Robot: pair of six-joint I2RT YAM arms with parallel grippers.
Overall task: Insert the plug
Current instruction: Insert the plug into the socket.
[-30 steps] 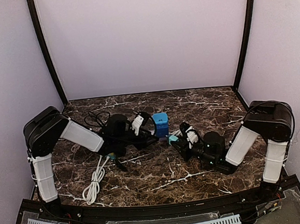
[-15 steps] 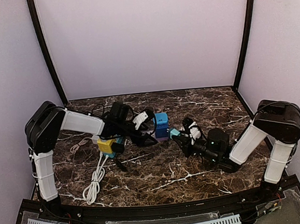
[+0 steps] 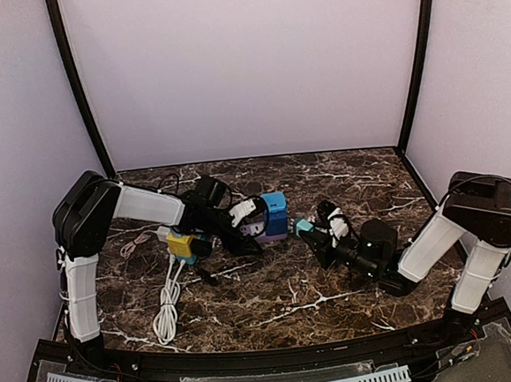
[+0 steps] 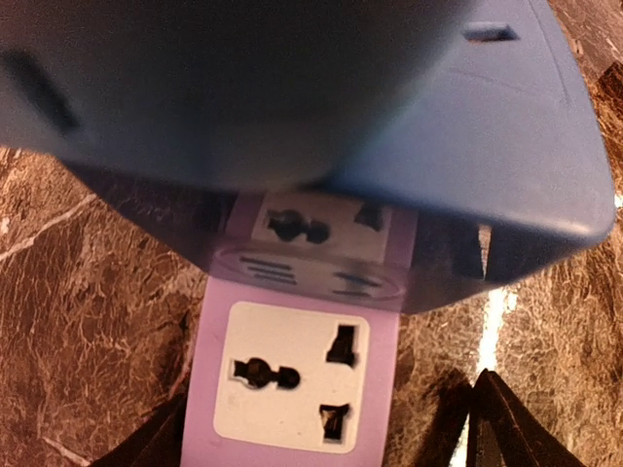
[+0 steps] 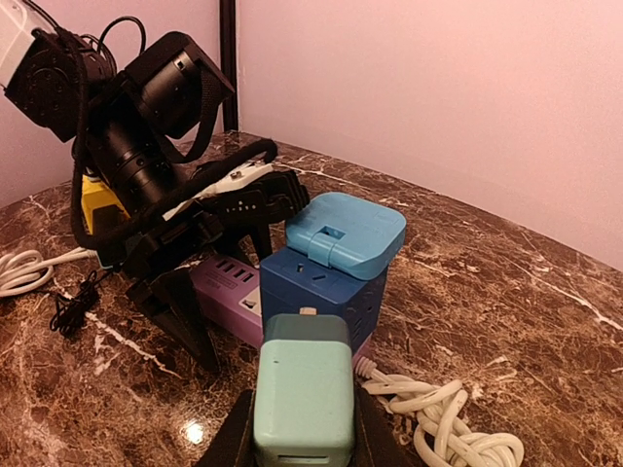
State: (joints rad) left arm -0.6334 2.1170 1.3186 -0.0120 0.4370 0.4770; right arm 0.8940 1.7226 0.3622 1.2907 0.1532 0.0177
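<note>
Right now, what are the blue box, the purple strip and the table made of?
Blue box: looks like moulded plastic, smooth with a soft sheen and rounded edges.
Purple strip: probably plastic too, matte, with a white socket face.
Table: looks like dark brown marble with white veins, glossy since light glints off it; it could be printed laminate.
</note>
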